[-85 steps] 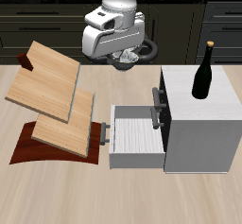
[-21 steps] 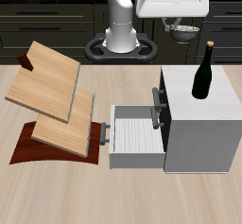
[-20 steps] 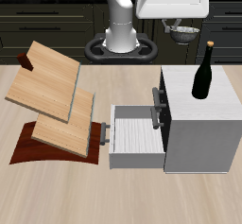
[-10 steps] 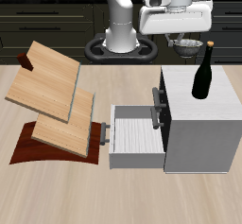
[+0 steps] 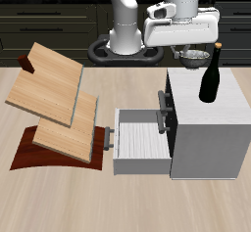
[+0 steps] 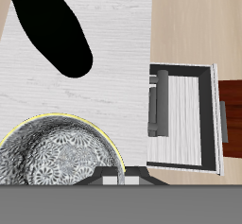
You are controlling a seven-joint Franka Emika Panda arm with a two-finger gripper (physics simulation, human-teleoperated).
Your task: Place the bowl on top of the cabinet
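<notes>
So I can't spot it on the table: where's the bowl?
The bowl hangs in the claw, above the cabinet's back edge, behind the black bottle.

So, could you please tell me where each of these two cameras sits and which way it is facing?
Exterior view: sits high in front of the table, looking down and back at the cabinet, black bottle and wooden boards; the arm and gripper holding the bowl show.
Wrist view: rides on the gripper, looking straight down; its dark housing and fingertips show.
Shared: bowl, bottle, cabinet top, open drawer.
</notes>
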